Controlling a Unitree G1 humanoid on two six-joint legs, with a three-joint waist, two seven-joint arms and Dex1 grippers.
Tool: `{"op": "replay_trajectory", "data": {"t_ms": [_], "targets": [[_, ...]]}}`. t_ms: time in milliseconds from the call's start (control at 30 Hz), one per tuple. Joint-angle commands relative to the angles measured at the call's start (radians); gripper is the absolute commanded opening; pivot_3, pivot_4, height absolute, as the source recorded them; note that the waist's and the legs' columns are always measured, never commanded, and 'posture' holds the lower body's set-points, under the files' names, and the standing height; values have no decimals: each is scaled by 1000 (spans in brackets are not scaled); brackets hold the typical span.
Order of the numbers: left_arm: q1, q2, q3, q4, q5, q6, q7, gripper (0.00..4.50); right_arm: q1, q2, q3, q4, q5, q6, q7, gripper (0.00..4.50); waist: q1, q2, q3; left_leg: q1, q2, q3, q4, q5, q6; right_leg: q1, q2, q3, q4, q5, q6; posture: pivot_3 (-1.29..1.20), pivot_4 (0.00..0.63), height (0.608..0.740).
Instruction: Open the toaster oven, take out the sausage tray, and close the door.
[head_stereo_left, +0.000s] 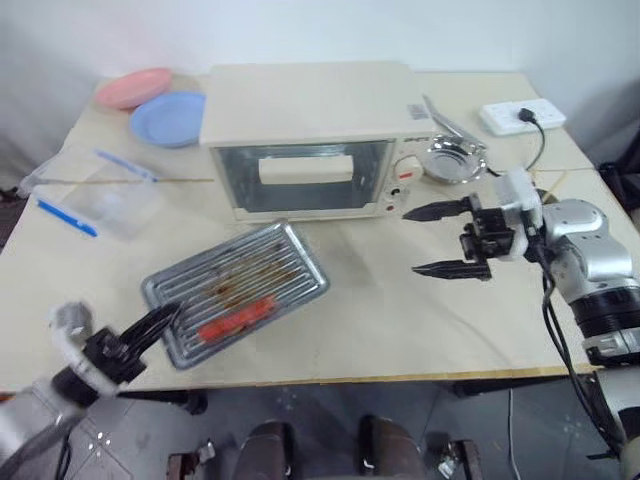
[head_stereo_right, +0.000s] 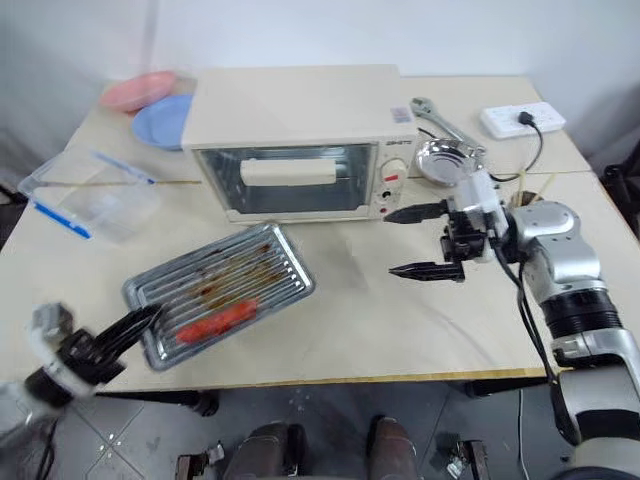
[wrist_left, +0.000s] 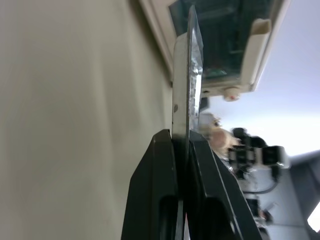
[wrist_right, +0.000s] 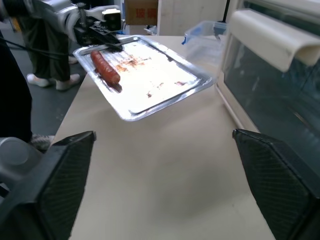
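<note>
The cream-white toaster oven (head_stereo_left: 300, 100) stands at the back middle of the table, and its glass door (head_stereo_left: 300, 190) with the bar handle (head_stereo_left: 305, 168) is closed. In front of it to the left, the ribbed metal sausage tray (head_stereo_left: 250, 260) carries one red sausage (head_stereo_left: 238, 318) and appears raised a little off the table. My left gripper (head_stereo_left: 165, 320) is shut on the tray's near-left rim (wrist_left: 192, 75). My right gripper (head_stereo_left: 445, 240) is open and empty. It hangs just right of the oven's front, pointing left.
Pink plate (head_stereo_left: 133, 87) and blue plate (head_stereo_left: 168, 118) sit at the back left, with a clear plastic container (head_stereo_left: 105, 200) nearer. A steel bowl (head_stereo_left: 452, 160), a wrench (head_stereo_left: 445, 118) and a power strip (head_stereo_left: 520, 116) lie right of the oven. A person's legs (wrist_right: 45, 55) stand beyond the table.
</note>
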Motion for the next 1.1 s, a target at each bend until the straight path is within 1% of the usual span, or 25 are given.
{"op": "replay_trajectory", "data": {"t_ms": [33, 133, 233, 300, 500, 567, 700, 833, 900, 933, 1067, 1100], "targets": [[-100, 35, -79, 70, -14, 57, 3, 0, 17, -47, 13, 33, 53, -81, 55, 4429, -7, 0, 0, 0, 0, 0, 0, 0, 0, 0, 0, 1, 0, 0, 1, 0, 150, 740], [-216, 52, -171, 144, -14, 79, 24, 0, 32, -71, 34, 59, 63, -115, 55, 4429, -15, 0, 0, 1, -1, 2, -1, -1, 1, -1, -1, 1, -3, 1, 2, 0, 150, 740], [-312, 58, -250, 206, -7, 104, 24, 0, 42, -76, 27, 77, 59, -137, 55, 4429, -18, 0, 0, 1, 0, 3, -1, -1, 1, -2, 0, 1, -2, 1, 2, 0, 150, 740], [-381, 48, -299, 251, 40, 127, 7, 0, 52, -70, 5, 82, 53, -144, 55, 4429, -16, 0, 0, 1, 0, 3, -1, -1, 0, -2, 0, 1, -1, 1, 2, 0, 150, 740], [-517, 13, -366, 350, 241, 157, -85, 0, 89, -55, -61, 65, 25, -158, 55, 4429, -9, 0, 0, 1, 0, 7, 2, -1, 1, -1, 0, 1, 1, 1, 2, 0, 150, 740], [-561, -8, -388, 387, 330, 163, -126, 0, 113, -56, -91, 46, 15, -156, 55, 4429, -8, 0, 0, 1, 0, 11, 1, 0, 0, -1, 0, 1, 1, 1, 2, 0, 150, 740], [-656, -53, -433, 490, 501, 179, -222, 0, 137, -39, -151, 35, -24, -170, 55, 4429, 0, 0, 0, 1, -1, 12, 2, 0, 1, -1, 0, 1, 1, 1, 2, 0, 150, 740], [-710, -70, -465, 531, 649, 192, -328, 0, 147, -24, -187, 24, -55, -159, 55, 4429, 6, 0, 0, 3, -1, 12, 2, 2, 1, 0, 0, 2, 3, 1, 2, 0, 150, 740], [-729, -72, -476, 546, 709, 204, -380, 666, 150, -18, -200, 19, -66, -153, 55, 4500, 11, 0, 0, 4, -1, 12, 2, 2, 1, 1, 0, 2, 3, 1, 2, 0, 150, 740], [-739, -73, -480, 553, 735, 211, -402, 909, 152, -15, -206, 17, -71, -151, 55, 4500, 12, 0, 0, 4, -1, 12, 3, 2, 1, 1, 0, 2, 4, 1, 2, 0, 150, 740], [-766, -72, -472, 572, 826, 217, -475, 2183, 169, -13, -224, -3, -78, -139, 55, 4500, 14, 0, 0, 3, -1, 12, 1, 2, 0, 0, 0, 2, 2, 1, 2, 0, 150, 740], [-771, -66, -468, 575, 843, 222, -493, 2444, 172, -13, -226, -8, -78, -136, 55, 4500, 14, 0, 0, 3, -1, 12, 1, 2, 0, 0, 0, 2, 2, 1, 2, 0, 150, 740]]}}
